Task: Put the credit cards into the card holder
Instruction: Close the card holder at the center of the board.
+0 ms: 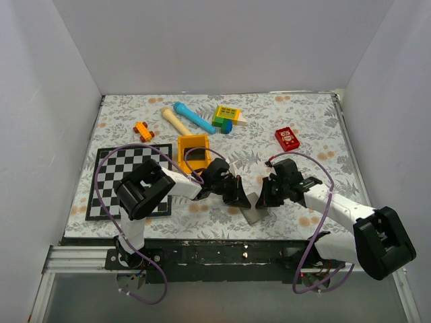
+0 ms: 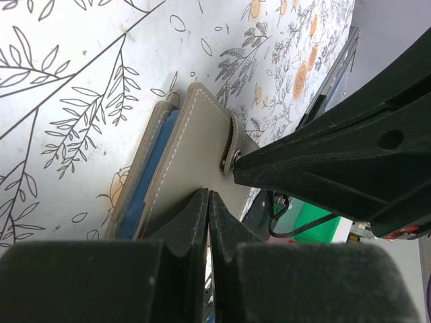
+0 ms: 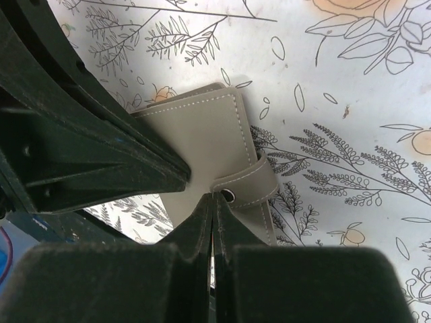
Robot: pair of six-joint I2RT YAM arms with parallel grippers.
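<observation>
Left gripper [image 2: 209,195] and right gripper [image 3: 213,198], both mine, close together, tips against grey white-stitched card holder [image 3: 202,134], tab snapped, blue lining; orange tray [image 1: 193,138] beyond it holds something dark [image 1: 196,159].

Bright, even overhead light — soft shadows, close foregrounds blurred.

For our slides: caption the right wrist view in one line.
Shut right pincer and shut left pincer point at a grey wallet by its snap tab.
</observation>
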